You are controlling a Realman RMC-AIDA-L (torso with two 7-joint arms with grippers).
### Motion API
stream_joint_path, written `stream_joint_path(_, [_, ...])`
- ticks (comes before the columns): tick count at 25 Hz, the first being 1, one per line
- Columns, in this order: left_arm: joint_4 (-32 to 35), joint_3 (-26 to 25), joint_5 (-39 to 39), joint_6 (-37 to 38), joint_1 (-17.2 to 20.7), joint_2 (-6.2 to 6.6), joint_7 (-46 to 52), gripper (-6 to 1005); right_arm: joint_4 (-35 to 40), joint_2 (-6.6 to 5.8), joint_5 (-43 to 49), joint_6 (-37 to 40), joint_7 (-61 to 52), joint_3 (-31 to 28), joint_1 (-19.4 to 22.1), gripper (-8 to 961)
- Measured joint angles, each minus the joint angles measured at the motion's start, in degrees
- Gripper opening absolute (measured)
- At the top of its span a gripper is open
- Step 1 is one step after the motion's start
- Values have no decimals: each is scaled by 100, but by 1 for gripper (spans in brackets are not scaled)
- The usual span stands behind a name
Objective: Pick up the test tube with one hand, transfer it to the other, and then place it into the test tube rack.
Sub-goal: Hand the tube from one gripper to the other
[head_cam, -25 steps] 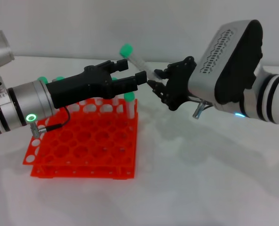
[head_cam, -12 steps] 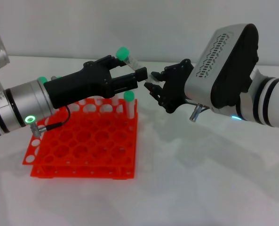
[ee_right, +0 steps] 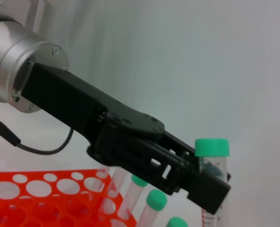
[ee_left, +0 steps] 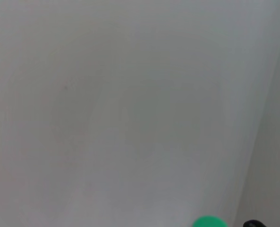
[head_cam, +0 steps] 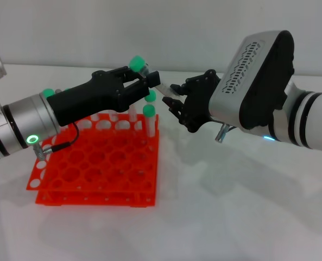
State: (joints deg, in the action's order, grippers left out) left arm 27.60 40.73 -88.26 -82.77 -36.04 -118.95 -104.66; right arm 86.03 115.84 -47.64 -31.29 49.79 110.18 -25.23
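Note:
The test tube [head_cam: 162, 87], clear with a green cap [head_cam: 137, 62], hangs tilted in the air above the far right corner of the orange-red test tube rack [head_cam: 95, 168]. My left gripper [head_cam: 150, 81], black-fingered on the silver arm, is closing on the tube just below the cap. My right gripper [head_cam: 172, 97], the black claw on the bulky white arm, holds the tube's lower end. The right wrist view shows the left fingers [ee_right: 201, 187] around the tube [ee_right: 215, 210] under its cap [ee_right: 212, 146]. The cap also shows in the left wrist view [ee_left: 209, 222].
Several other green-capped tubes [head_cam: 149, 117] stand in the rack's far rows, right under the held tube; they also show in the right wrist view [ee_right: 156, 201]. The rack's near holes [head_cam: 90, 182] are empty. The white table [head_cam: 231, 206] lies to the rack's right.
The left gripper's fingers are closing around the tube below its cap. Both grippers and the tube have shifted slightly left.

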Motion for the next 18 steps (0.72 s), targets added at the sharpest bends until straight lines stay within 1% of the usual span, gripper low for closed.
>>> stream_joint_path(11, [-29, 5, 81, 31, -59, 4, 0, 392, -9, 0, 0, 102, 5, 68, -57, 194])
stream_joint_path(17, [-28, 6, 79, 42, -62, 3, 6, 234, -71, 1, -1, 245, 14, 116, -70, 195])
stream_joint_path(18, [-28, 6, 81, 44, -62, 3, 5, 232, -92, 1, -4, 270, 14, 117, -72, 195])
